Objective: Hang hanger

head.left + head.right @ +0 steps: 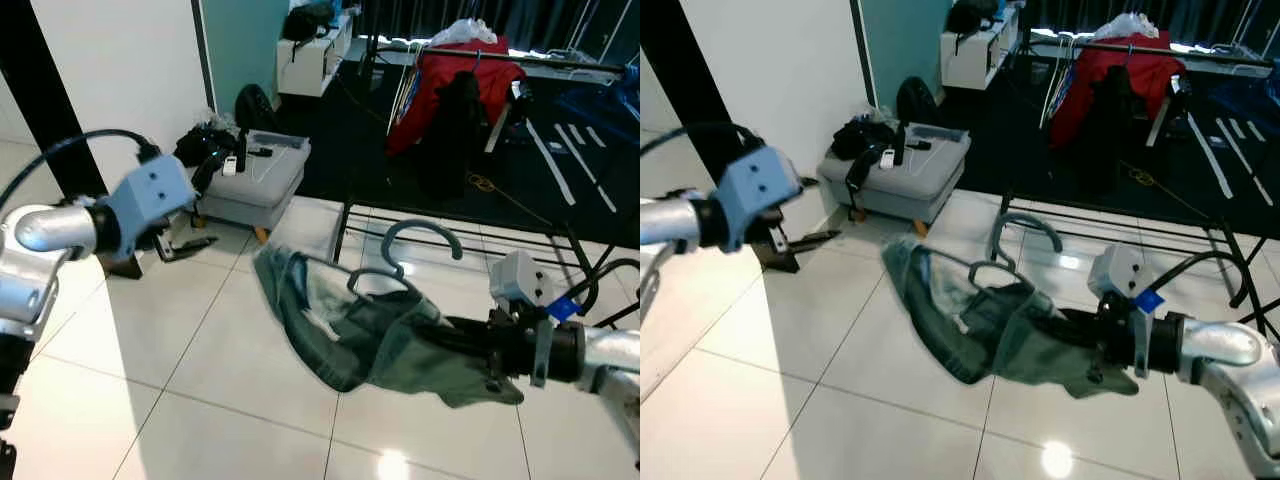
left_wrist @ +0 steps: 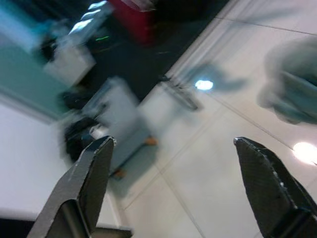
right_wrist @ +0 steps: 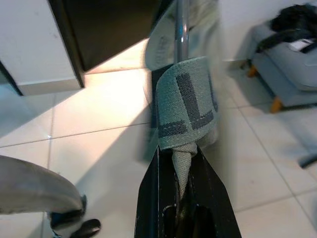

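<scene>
A grey-green hanger (image 1: 420,235) carries a dark green garment (image 1: 340,330) and hangs in the air above the tiled floor. My right gripper (image 1: 455,335) reaches in from the right and is shut on the garment's woven band (image 3: 185,101) where it wraps the hanger's bar. The hook points up and away from me. My left gripper (image 1: 185,243) is raised at the left, apart from the garment, with its fingers (image 2: 94,163) spread open and nothing between them. A black clothes rail (image 1: 500,58) with a red garment (image 1: 440,80) stands at the back.
A low black metal frame (image 1: 450,215) lies on the floor just behind the hanger. A grey ottoman (image 1: 255,185) with black items on it stands at the back left by the white wall.
</scene>
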`<state>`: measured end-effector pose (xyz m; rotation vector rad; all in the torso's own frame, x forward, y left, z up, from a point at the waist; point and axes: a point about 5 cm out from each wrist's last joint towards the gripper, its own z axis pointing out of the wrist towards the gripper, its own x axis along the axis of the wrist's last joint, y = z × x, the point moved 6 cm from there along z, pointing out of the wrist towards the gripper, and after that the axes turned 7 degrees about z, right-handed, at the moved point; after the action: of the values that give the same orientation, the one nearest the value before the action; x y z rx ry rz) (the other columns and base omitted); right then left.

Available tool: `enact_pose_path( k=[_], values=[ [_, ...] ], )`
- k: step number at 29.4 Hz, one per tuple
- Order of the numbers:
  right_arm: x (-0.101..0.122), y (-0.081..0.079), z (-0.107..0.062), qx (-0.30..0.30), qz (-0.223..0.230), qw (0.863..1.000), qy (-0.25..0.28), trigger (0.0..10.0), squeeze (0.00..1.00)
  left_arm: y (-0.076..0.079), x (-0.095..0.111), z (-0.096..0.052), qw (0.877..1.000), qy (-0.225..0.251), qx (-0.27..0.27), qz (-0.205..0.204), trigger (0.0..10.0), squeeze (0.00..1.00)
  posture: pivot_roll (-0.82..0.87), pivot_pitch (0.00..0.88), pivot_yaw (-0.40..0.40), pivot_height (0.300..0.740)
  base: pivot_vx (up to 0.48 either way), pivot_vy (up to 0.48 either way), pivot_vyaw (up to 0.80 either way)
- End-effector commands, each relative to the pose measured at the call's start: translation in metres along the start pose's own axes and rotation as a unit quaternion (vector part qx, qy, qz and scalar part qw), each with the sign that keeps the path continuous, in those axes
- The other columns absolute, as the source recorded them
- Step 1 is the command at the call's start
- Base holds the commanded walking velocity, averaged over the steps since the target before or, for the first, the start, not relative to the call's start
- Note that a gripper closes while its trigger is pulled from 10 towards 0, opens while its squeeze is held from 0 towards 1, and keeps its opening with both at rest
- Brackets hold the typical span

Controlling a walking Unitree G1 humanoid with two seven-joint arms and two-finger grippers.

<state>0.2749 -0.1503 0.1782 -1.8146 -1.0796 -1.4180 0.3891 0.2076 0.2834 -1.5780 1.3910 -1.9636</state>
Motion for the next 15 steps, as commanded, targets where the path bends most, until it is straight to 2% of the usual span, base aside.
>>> enact_pose_path(
  k=[1,2,3,4,6,7,8,9,10,11,12,13,14,15],
  values=[
    [-0.003,-0.014,0.008,0.023,-0.009,1.0,-0.006,0.0,0.0,-0.013,-0.006,-0.001,0.999,-0.014,0.044,-0.008,10.0,1.0,-0.02,0.079,-0.044,0.74,0.0,0.0,0.0],
    [0.021,-0.003,0.011,-0.002,0.029,0.997,0.072,0.0,0.0,-0.022,-0.01,-0.002,0.996,-0.023,0.08,-0.01,10.0,1.0,-0.02,0.078,-0.048,0.74,0.0,0.0,0.0],
    [0.021,-0.003,0.011,-0.002,0.029,0.997,0.072,0.0,0.0,-0.022,-0.01,-0.002,0.996,-0.023,0.08,-0.01,10.0,1.0,-0.02,0.078,-0.048,0.74,0.0,0.0,0.0],
    [0.047,0.012,0.008,-0.03,0.081,0.983,0.164,0.0,0.0,-0.029,-0.013,-0.002,0.993,-0.025,0.115,-0.02,10.0,1.0,-0.03,0.073,-0.047,0.74,0.0,0.0,0.0],
    [0.047,0.012,0.008,-0.03,0.081,0.983,0.164,0.0,0.0,-0.029,-0.013,-0.002,0.993,-0.025,0.115,-0.02,10.0,1.0,-0.03,0.073,-0.047,0.74,0.0,0.0,0.0],
    [0.063,0.022,0.004,-0.043,0.121,0.966,0.226,0.0,0.0,-0.034,-0.016,-0.003,0.989,-0.028,0.14,-0.028,10.0,1.0,-0.03,0.073,-0.047,0.74,0.0,0.0,0.0],
    [0.072,0.027,0.006,-0.05,0.145,0.952,0.263,0.0,0.0,-0.036,-0.022,-0.001,0.983,-0.034,0.173,-0.05,10.0,1.0,-0.03,0.068,-0.045,0.74,0.0,0.0,0.0],
    [0.072,0.027,0.006,-0.05,0.145,0.952,0.263,0.0,0.0,-0.036,-0.022,-0.001,0.983,-0.034,0.173,-0.05,10.0,1.0,-0.03,0.068,-0.045,0.74,0.0,0.0,0.0],
    [0.083,0.028,0.01,-0.052,0.141,0.946,0.288,0.0,0.0,-0.032,-0.027,0.002,0.977,-0.041,0.197,-0.068,10.0,0.5,-0.03,0.075,-0.04,0.74,0.0,0.0,0.0],
    [0.076,0.025,0.019,-0.056,0.117,0.959,0.253,0.0,0.0,-0.03,-0.026,0.004,0.975,-0.038,0.205,-0.078,10.0,0.37,-0.04,0.071,-0.035,0.74,0.0,0.0,0.0],
    [0.058,0.021,0.029,-0.062,0.073,0.977,0.192,0.0,0.0,-0.029,-0.025,0.006,0.973,-0.033,0.21,-0.087,10.0,0.3,-0.04,0.071,-0.035,0.74,0.0,0.0,0.0],
    [0.044,0.017,0.035,-0.063,0.04,0.987,0.146,0.0,0.0,-0.029,-0.024,0.007,0.972,-0.031,0.214,-0.095,10.0,0.3,-0.04,0.071,-0.035,0.74,0.0,0.0,0.0],
    [0.033,0.012,0.038,-0.055,0.026,0.991,0.121,0.0,0.0,-0.029,-0.023,0.009,0.969,-0.028,0.222,-0.102,10.0,0.07,-0.02,0.072,-0.039,0.74,0.0,0.0,0.0],
    [0.058,0.019,0.031,-0.059,0.086,0.973,0.206,0.0,0.0,-0.026,-0.021,0.012,0.97,-0.027,0.219,-0.099,10.0,0.0,-0.02,0.081,-0.038,0.74,0.0,0.0,0.0]
  ],
)
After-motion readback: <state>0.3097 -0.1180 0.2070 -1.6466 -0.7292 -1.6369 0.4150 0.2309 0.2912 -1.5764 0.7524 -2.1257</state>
